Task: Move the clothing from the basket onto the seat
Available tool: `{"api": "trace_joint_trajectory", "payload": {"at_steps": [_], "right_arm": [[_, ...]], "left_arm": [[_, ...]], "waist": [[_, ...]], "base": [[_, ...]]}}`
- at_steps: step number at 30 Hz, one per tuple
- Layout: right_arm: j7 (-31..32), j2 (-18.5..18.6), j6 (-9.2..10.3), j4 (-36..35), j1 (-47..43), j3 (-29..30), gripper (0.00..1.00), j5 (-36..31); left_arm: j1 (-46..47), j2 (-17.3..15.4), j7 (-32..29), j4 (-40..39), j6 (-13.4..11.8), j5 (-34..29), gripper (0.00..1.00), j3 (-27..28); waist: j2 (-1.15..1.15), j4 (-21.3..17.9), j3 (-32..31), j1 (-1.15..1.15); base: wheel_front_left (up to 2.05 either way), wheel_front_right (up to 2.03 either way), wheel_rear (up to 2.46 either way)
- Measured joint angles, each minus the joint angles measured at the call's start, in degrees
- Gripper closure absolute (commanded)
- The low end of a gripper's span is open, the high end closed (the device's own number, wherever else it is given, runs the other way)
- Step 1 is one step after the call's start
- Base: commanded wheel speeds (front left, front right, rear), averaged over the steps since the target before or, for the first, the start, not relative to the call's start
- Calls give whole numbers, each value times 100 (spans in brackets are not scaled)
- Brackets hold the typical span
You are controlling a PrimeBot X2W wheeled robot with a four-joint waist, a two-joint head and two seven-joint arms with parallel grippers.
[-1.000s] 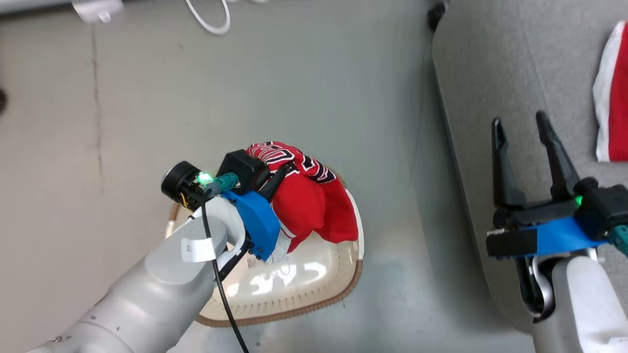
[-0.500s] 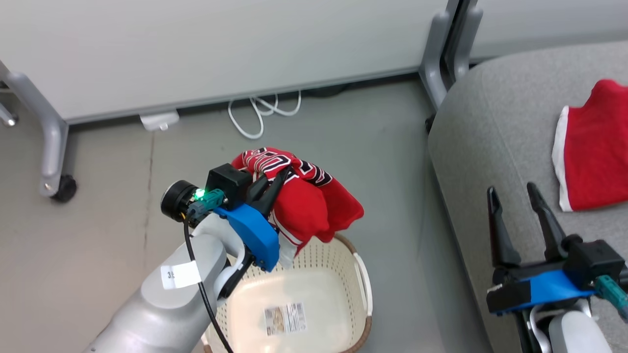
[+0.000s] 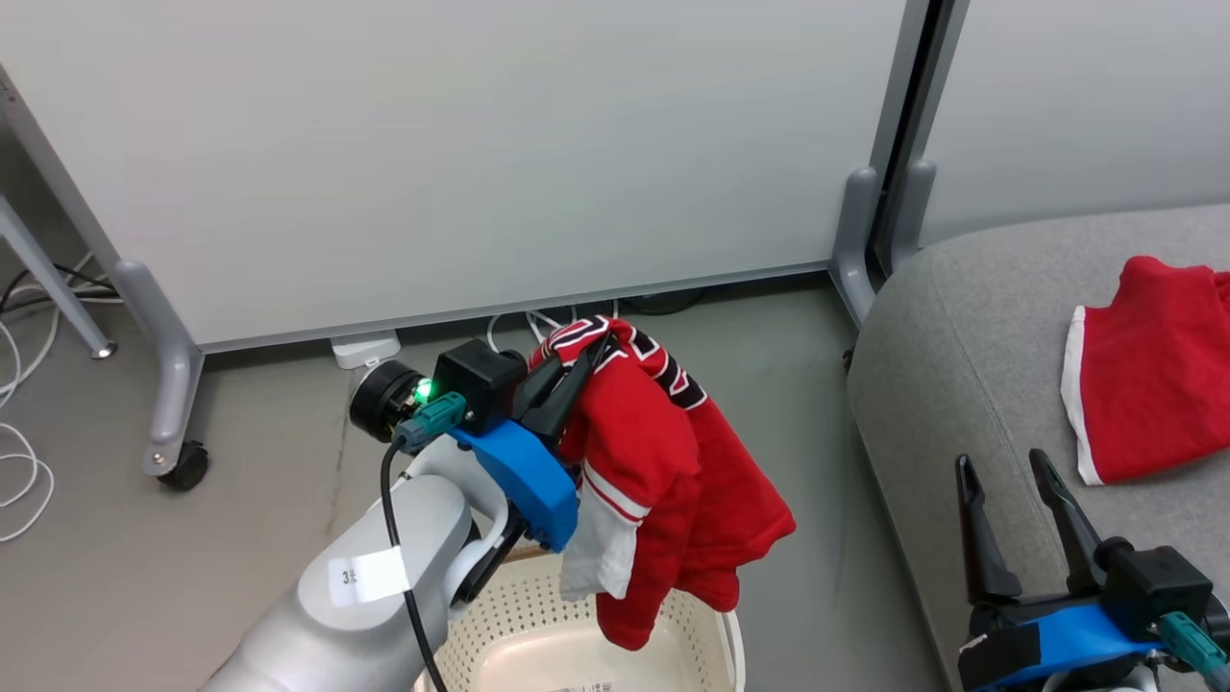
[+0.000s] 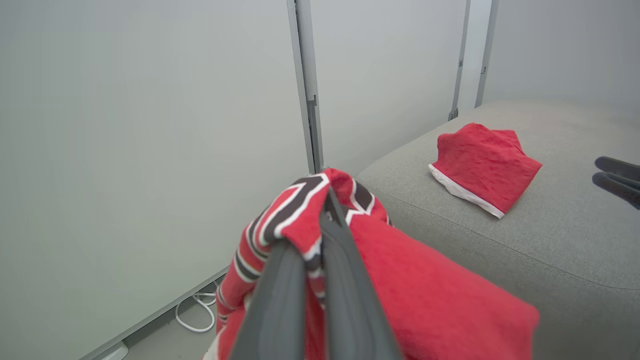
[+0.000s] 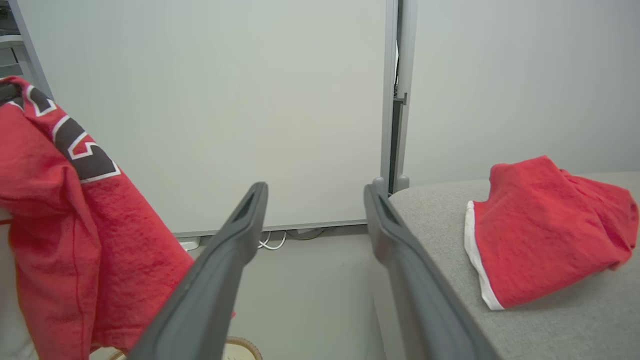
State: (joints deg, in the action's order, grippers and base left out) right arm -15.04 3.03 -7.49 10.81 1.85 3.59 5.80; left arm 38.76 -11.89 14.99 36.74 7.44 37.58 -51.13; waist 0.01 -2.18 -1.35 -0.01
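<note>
Risk: the jersey (image 3: pixel 663 452) hangs from 1 pinched fold, hem dangling above the basket (image 3: pixel 538 615). If you swing fast toward the seat (image 3: pixel 961 365), it may slip free or drag on the seat's edge.
Left fingers (image 4: pixel 345 280): clamped on that fold.
Right fingers (image 5: pixel 235 250): spread wide, empty, near the seat, where the plain red garment (image 3: pixel 1153 375) lies.

L pincer (image 3: pixel 598 351) clamped; R pincer (image 3: pixel 999 459) spread wide.
</note>
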Motion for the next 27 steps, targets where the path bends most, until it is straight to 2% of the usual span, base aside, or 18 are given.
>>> {"api": "trace_joint_trajectory", "payload": {"at_steps": [8,13,19,27], "right_arm": [[0,-4,0,-2,-7,-23,0,34],[0,-5,0,-33,1,-241,0,52],[1,-8,0,8,39,-899,0,147],[1,-15,0,183,44,-2148,0,453]], "left_arm": [[-22,-3,0,-168,0,-103,100,74],[-24,-3,0,-183,0,-157,100,118],[-10,32,0,-182,0,-223,100,151],[72,165,0,-187,0,-292,100,108]], "waist": [[0,80,-74,1],[0,95,-45,1],[-1,125,30,2],[-1,227,132,2]], "base": [[0,0,0],[0,0,0],[0,0,0],[0,0,0]]}}
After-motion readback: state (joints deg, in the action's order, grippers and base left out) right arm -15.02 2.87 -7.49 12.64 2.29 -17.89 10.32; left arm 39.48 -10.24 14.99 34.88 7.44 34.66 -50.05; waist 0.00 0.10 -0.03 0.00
